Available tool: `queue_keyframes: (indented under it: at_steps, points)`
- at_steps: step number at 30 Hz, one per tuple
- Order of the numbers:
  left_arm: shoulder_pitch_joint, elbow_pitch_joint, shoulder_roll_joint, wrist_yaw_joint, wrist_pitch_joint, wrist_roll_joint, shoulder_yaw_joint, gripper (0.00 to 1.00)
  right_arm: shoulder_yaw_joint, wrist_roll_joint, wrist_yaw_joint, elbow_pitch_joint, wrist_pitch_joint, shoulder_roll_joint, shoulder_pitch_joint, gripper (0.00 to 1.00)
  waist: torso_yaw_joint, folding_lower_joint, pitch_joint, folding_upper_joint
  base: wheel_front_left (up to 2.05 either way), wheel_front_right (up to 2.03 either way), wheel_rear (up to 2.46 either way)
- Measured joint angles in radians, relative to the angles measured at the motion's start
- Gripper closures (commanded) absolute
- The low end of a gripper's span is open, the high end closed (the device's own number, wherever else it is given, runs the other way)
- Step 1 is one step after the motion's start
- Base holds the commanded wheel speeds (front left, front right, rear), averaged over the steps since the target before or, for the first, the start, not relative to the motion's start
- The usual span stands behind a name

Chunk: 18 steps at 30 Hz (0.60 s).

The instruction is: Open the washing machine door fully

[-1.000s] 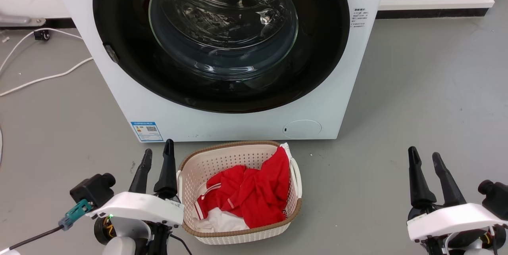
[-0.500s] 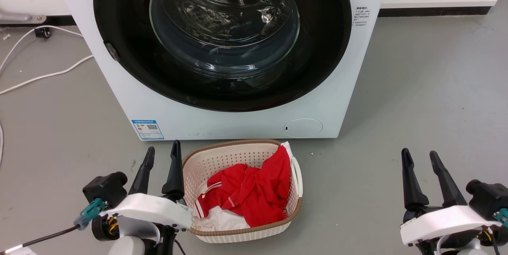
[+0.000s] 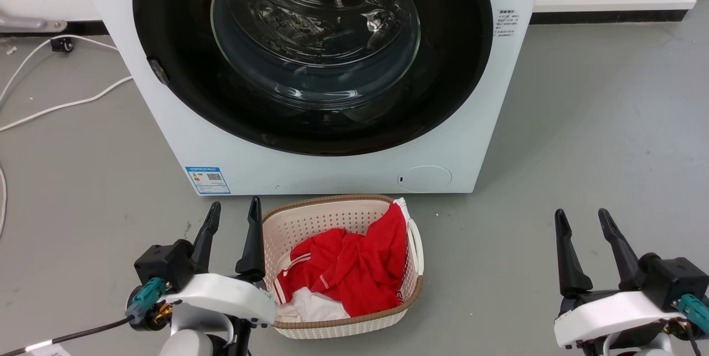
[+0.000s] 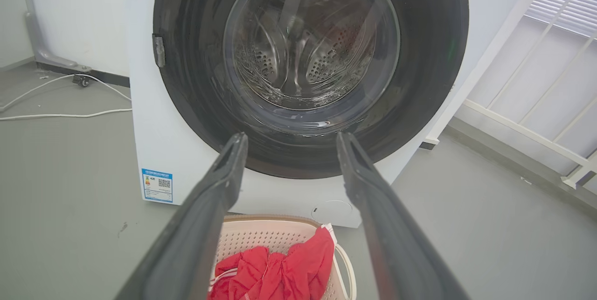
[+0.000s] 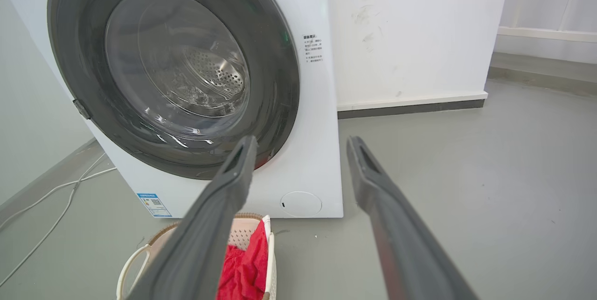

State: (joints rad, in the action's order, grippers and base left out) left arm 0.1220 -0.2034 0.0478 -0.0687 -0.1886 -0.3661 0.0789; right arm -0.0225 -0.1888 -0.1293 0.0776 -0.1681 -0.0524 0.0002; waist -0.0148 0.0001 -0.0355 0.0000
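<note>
Large round glossy black washing machine door (image 3: 313,40) with clear bulging glass bowl, shut flat against the front of the big white box-shaped washing machine (image 3: 332,170); perforated steel drum visible through the glass. Small grey tab (image 3: 158,71) at 9 o'clock on the door's edge. Blue label sticker (image 3: 207,180) at 7 o'clock of the front panel, round white flap (image 3: 424,178) at 5 o'clock.

On the grey floor just at 6 o'clock of the machine, cream perforated plastic basket with brown woven rim (image 3: 327,199), holding crumpled red cloth (image 3: 354,267) over a white piece.

Left gripper (image 3: 235,205) low at 7 o'clock in the head view, just beside the basket's left wall, dark fingers parted, pointing up toward the machine, nothing between them. Right gripper (image 3: 581,213) at 5 o'clock, well apart from basket and door, fingers likewise spread and empty.

Left wrist view: door (image 4: 310,57) square-on, framed between the spread fingers of the left gripper (image 4: 291,136); white barred railing (image 4: 536,80) at 3 o'clock. Right wrist view: door (image 5: 172,76) seen obliquely at 10 o'clock past the right gripper (image 5: 302,139); white wall with dark skirting (image 5: 410,106) at 2 o'clock.
</note>
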Motion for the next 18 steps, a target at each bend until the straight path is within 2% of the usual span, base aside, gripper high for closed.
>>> queue_keyframes:
  at_steps: [18]
  points:
    - [0.0,-0.005,0.001,0.008,-0.038,0.16,0.014,0.0,0.005,0.154,-0.002,-0.016,-0.03,0.0,0.005,0.0,-0.007,-0.0001,-0.005,0.0,0.0,0.0,0.0]
